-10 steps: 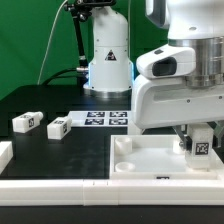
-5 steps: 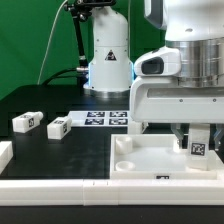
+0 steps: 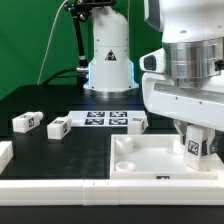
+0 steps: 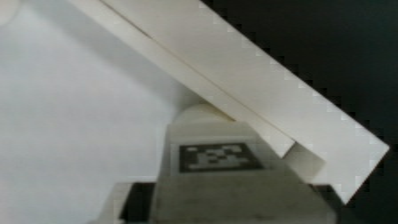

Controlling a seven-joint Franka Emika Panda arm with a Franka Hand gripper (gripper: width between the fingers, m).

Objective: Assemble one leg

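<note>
My gripper (image 3: 197,138) is shut on a leg (image 3: 195,147), a small white block with a square tag facing the camera. It holds the leg slightly tilted over the near right corner of the large white tray-like piece (image 3: 150,162). In the wrist view the leg (image 4: 222,158) fills the middle between the dark fingers (image 4: 146,204), with its end against the tray's inner corner and raised rim (image 4: 267,85). Three more legs lie on the black table: two at the exterior view's left (image 3: 26,122) (image 3: 57,127) and one (image 3: 137,121) beside the marker board.
The marker board (image 3: 103,118) lies flat behind the tray. A white rail (image 3: 60,190) runs along the front edge, with a white block (image 3: 5,152) at the far left. The robot base (image 3: 108,60) stands at the back.
The wrist has turned, and the held leg has turned with it. The loose legs have not moved.
</note>
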